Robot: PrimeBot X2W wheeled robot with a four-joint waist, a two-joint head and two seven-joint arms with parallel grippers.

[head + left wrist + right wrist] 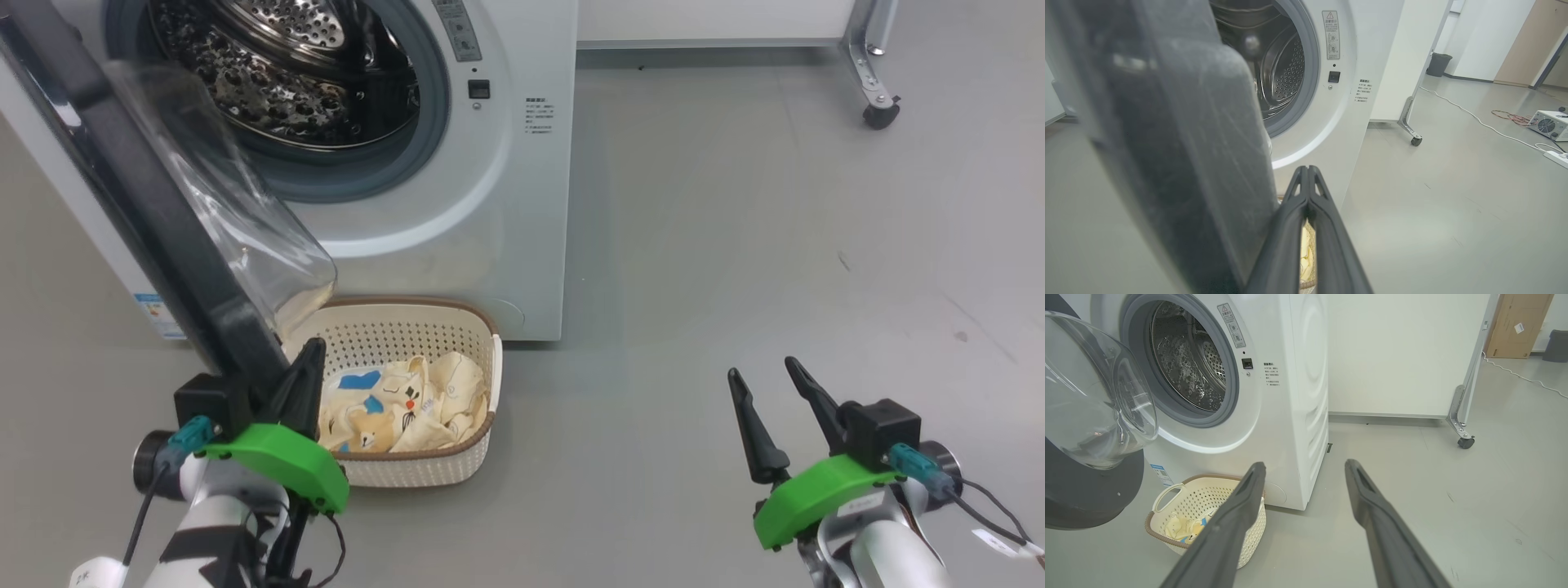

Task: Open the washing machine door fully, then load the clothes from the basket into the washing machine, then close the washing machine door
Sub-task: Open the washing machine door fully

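Basket [424, 469] partly behind door [159, 220] (seemingly)

Lab w/ wheeled partition [1404, 355], floor cables [1515, 119]

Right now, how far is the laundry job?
Done: the washing machine door stands wide open. In hand: the left gripper, fingers shut, is beside the door's rim; the right gripper is open over the floor. Left: the clothes lie in the basket, the drum looks empty, and the door needs closing.

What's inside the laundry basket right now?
Pale cream clothes with blue patches and a teddy bear print lie in the basket. The left pincer and washing machine door cover its left end; anything beneath the clothes is hidden.
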